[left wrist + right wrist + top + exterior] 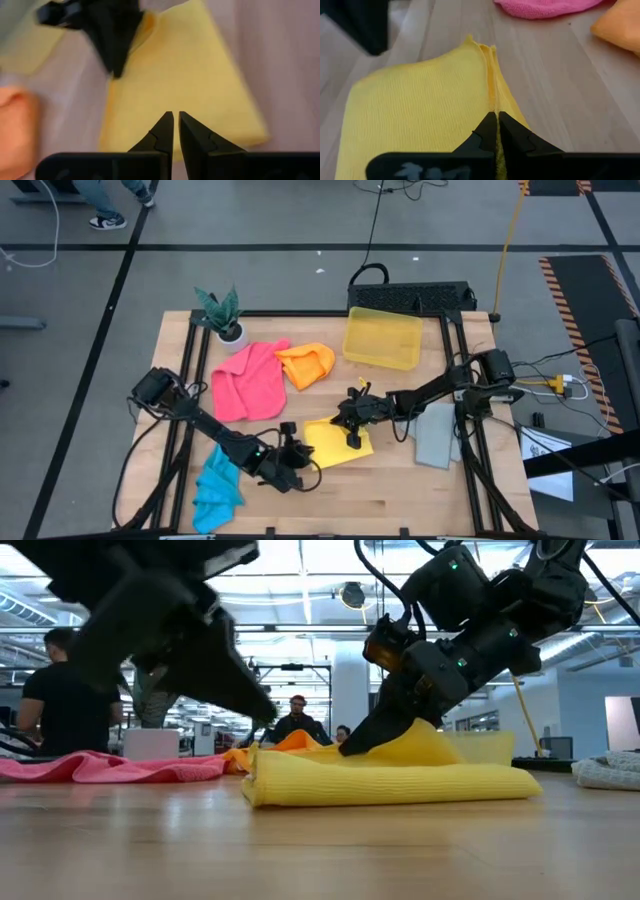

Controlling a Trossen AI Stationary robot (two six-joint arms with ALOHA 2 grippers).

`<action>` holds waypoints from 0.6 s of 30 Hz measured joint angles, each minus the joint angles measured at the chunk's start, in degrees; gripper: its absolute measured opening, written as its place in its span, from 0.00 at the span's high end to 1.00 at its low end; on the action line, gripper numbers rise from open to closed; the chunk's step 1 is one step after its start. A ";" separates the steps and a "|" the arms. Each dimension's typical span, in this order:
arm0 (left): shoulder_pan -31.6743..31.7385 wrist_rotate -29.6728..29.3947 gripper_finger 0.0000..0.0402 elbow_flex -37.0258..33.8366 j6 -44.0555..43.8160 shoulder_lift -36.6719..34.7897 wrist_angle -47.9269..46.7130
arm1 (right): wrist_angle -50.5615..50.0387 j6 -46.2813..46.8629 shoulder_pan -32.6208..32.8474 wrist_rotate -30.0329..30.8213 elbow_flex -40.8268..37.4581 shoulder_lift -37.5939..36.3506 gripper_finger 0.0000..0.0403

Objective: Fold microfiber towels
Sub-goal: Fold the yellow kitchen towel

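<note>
My right gripper: fingers pinching edge of folded yellow towel, mid-table near front. My left gripper just beside it, fingers nearly together, holding nothing. Wooden table: pink towel, orange towel, blue towel, grey towel, yellow bin, potted plant. Beyond: office, seated people.

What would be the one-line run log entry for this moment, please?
right gripper: shut on yellow towel edge | left gripper: shut, empty, beside yellow towel | towel state: folded over, edge lifted off table
</note>
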 joint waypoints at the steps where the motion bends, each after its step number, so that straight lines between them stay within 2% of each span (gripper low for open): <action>1: 0.55 1.75 0.92 0.00 0.54 0.20 1.25 | -0.05 0.01 0.00 0.01 0.00 0.00 1.00; 10: 3.20 4.96 0.92 0.02 2.18 4.86 1.76 | -1.39 -1.67 0.26 0.39 0.00 0.00 0.97; 15: 3.38 6.80 0.92 0.02 1.12 6.07 1.12 | -2.36 -2.78 0.26 4.70 0.02 -0.19 0.86; 18: 3.23 6.90 0.92 0.02 1.27 6.14 1.14 | -4.52 -4.60 0.26 7.71 -0.02 -2.99 0.79</action>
